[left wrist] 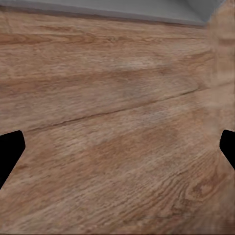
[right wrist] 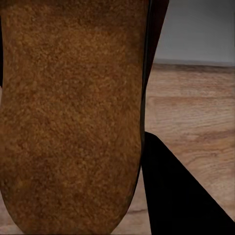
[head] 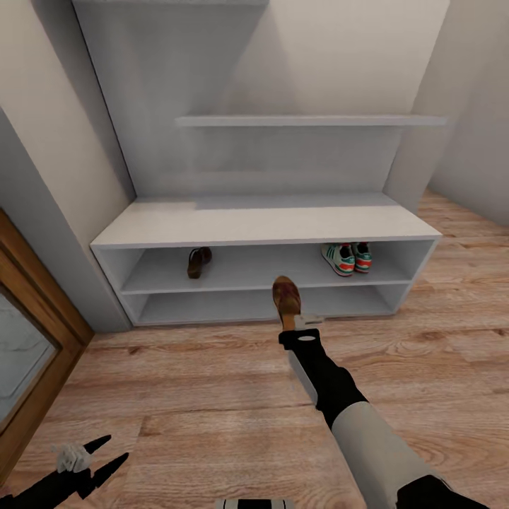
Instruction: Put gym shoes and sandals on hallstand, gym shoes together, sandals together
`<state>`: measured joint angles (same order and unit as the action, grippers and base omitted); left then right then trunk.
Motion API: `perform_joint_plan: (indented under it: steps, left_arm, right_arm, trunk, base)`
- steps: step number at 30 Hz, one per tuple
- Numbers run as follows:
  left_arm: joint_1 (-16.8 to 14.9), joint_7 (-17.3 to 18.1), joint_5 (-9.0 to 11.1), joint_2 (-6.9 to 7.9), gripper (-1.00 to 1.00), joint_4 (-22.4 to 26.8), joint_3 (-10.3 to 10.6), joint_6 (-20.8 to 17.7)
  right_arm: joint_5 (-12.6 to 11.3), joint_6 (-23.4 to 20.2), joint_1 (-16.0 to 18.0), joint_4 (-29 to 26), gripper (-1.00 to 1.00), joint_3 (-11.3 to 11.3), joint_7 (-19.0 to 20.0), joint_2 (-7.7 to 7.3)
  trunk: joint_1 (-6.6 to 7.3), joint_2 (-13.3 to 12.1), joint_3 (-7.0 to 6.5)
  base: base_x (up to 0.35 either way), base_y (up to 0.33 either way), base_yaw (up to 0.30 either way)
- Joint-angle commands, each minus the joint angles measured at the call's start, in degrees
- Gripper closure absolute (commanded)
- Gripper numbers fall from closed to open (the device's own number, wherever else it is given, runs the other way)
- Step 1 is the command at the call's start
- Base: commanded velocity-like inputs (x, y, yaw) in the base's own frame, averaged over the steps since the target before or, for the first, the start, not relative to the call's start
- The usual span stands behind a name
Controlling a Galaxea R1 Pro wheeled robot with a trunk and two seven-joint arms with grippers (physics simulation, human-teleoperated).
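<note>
At the lower left of the head view, the left gripper (head: 106, 456) is held low over the wood floor (head: 212, 396) with its fingers spread and nothing between them. On the middle shelf of the shoe rack (head: 261, 226), one sandal (head: 199, 261) is seen toward the left. At centre, the second sandal (head: 286, 297) is clamped in the right gripper (head: 300, 322), just in front of the rack's lower shelves. The two gym shoes (head: 346, 258) are set side by side at the shelf's right.

Light-grey hallstand (head: 261, 225), cream-white gym shoes (head: 346, 257) with green stripes, dark-brown sandals (head: 199, 261), light-brown wood-grain floor (head: 212, 396)
</note>
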<state>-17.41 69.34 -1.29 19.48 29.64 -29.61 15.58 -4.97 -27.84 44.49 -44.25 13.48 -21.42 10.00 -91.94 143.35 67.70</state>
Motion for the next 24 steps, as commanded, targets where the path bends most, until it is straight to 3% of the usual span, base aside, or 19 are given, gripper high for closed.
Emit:
perform_joint_plan:
  steps: [1, 5, 24]
  left_arm:
    - [-0.08, 0.71, -0.22, -0.04, -1.0, -0.02, 0.85, 0.15]
    - [-0.11, 1.74, 0.04, -0.06, -1.0, -0.02, 2.48, -0.06]
    - [-0.17, 2.11, 0.15, -0.17, -1.0, -0.02, 2.62, -0.01]
  right_arm:
    - [-0.75, -0.13, 0.05, 0.12, 1.0, 0.14, -0.6, 0.0]
    - [-0.95, -0.11, 0.07, 0.29, 1.0, 0.0, -0.55, 0.0]
    - [-1.0, -0.11, 0.07, 0.48, 1.0, 0.05, -0.64, 0.0]
  trunk:
    - [0.01, 0.02, 0.05]
    - [0.01, 0.02, 0.05]
    - [0.01, 0.02, 0.57]
  base:
    - [0.0, 0.0, 0.0]
    - [0.0, 0.0, 0.058]
    - [0.0, 0.0, 0.267]
